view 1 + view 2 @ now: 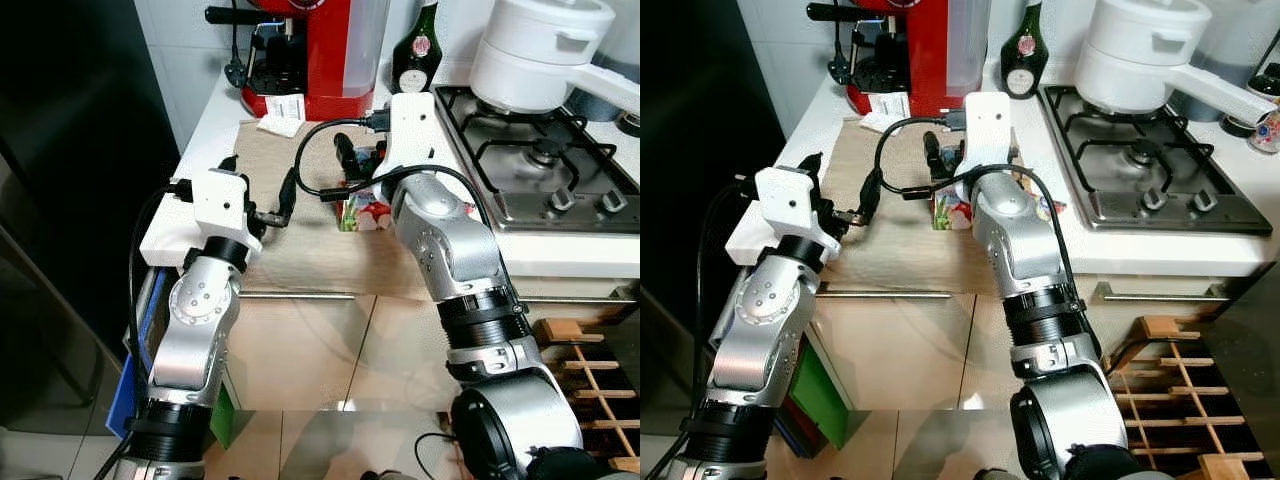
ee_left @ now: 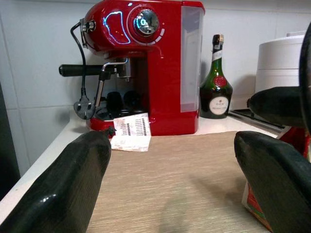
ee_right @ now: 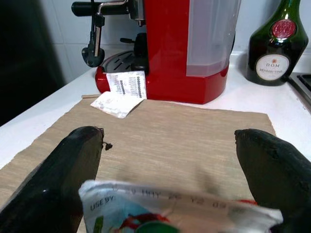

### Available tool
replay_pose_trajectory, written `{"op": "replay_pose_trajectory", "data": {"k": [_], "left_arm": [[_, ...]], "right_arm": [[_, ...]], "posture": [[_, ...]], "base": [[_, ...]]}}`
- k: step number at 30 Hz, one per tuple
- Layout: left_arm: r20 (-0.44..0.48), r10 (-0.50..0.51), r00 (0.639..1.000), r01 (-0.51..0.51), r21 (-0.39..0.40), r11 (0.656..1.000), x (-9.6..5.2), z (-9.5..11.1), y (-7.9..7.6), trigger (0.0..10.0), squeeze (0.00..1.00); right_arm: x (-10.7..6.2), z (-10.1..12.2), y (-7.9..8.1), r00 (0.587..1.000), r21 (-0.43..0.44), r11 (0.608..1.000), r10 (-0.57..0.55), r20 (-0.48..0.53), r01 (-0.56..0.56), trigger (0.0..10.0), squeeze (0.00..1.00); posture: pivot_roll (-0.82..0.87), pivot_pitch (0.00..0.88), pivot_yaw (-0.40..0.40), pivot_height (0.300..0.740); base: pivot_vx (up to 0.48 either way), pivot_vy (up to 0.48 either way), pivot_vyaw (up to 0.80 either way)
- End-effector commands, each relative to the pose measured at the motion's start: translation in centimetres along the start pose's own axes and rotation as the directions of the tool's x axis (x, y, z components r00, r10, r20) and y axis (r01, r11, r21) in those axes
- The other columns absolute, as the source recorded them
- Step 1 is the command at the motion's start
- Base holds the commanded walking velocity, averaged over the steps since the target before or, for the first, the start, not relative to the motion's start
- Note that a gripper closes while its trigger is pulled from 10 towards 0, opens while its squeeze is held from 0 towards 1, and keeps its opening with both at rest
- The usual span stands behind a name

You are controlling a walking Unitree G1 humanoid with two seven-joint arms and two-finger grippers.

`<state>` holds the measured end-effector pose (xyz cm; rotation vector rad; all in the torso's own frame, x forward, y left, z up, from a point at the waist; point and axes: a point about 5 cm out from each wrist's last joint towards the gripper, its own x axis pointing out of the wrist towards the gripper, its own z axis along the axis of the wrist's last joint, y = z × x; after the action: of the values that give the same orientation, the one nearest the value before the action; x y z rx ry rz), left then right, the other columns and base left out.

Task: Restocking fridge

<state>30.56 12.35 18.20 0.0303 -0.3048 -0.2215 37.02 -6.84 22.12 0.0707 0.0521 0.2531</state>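
Observation:
A small carton with red and green print stands on a beige mat on the counter. In the right wrist view its white top reads "USE BY". My right gripper is closed on the carton, one black finger on each side of the top. My left gripper is open, low over the mat's left part and pointing toward the coffee machine. The carton's edge lies just outside its right finger. Nothing is between the left fingers.
A red coffee machine stands at the back of the mat, a paper slip in front of it. Beside it are a green bottle and a gas hob bearing a white pot. A dark fridge is on the left.

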Motion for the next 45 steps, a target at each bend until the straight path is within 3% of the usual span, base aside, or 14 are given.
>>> {"op": "replay_pose_trajectory", "data": {"k": [1, 12, 13, 14, 30, 39, 44, 45], "left_arm": [[0.007, -0.013, 1.000, 0.013, 0.007, 1.000, 0.2, 0.2, -0.2, 10.0, 0.00], [0.004, -0.013, 1.000, 0.013, 0.010, 1.000, 0.2, 0.1, -0.3, 10.0, 0.00], [0.004, -0.013, 1.000, 0.013, 0.010, 1.000, 0.2, 0.1, -0.3, 10.0, 0.00], [0.004, -0.013, 1.000, 0.013, 0.010, 1.000, 0.2, 0.1, -0.3, 10.0, 0.00], [0.004, -0.010, 1.000, 0.010, 0.006, 1.000, 0.3, 0.1, -0.5, 10.0, 0.00], [0.002, -0.008, 1.000, 0.008, 0.012, 1.000, 0.4, 0.1, -0.4, 10.0, 0.00], [0.002, -0.007, 1.000, 0.007, 0.013, 1.000, 0.5, 0.0, -0.4, 10.0, 0.00], [0.002, -0.008, 1.000, 0.008, 0.013, 1.000, 0.5, 0.0, -0.4, 10.0, 0.00]], "right_arm": [[-0.1, -0.2, 0.0, 1.000, 0.021, 1.000, 0.003, -0.018, -0.003, 10.0, 0.00], [0.0, -0.7, 0.1, 0.999, 0.039, 0.999, 0.011, -0.050, -0.009, 10.0, 0.00], [0.0, -0.7, 0.1, 0.999, 0.039, 0.999, 0.010, -0.051, -0.008, 6.5, 0.00], [-0.1, -0.7, 0.0, 0.999, 0.038, 0.999, 0.008, -0.050, -0.006, 0.0, 0.00], [-0.3, -1.5, -0.6, 0.999, 0.025, 1.000, -0.006, -0.045, 0.007, 0.0, 0.00], [-0.3, -1.3, -0.7, 1.000, 0.002, 1.000, -0.009, -0.005, 0.009, 0.0, 0.00], [-0.4, -0.2, -0.6, 0.997, -0.016, 1.000, 0.006, 0.079, -0.005, 0.0, 0.00], [-0.4, 0.0, -0.6, 0.995, -0.020, 1.000, 0.011, 0.094, -0.009, 2.5, 0.00]], "posture": [[0.00, 0.000, -0.021, 0.740], [0.01, 0.000, -0.023, 0.740], [0.01, 0.000, -0.023, 0.740], [0.01, 0.000, -0.023, 0.740], [-0.01, 0.000, -0.021, 0.740], [-0.01, 0.000, -0.020, 0.740], [-0.01, 0.000, -0.020, 0.740], [-0.01, 0.000, -0.019, 0.740]], "base": [[0.000, 0.000, 0.00], [0.000, 0.000, 0.00], [0.000, 0.000, 0.00], [0.000, 0.000, 0.00], [0.000, 0.000, 0.00], [0.000, 0.000, 0.00], [0.000, 0.000, 0.00], [0.000, 0.000, 0.00]]}}
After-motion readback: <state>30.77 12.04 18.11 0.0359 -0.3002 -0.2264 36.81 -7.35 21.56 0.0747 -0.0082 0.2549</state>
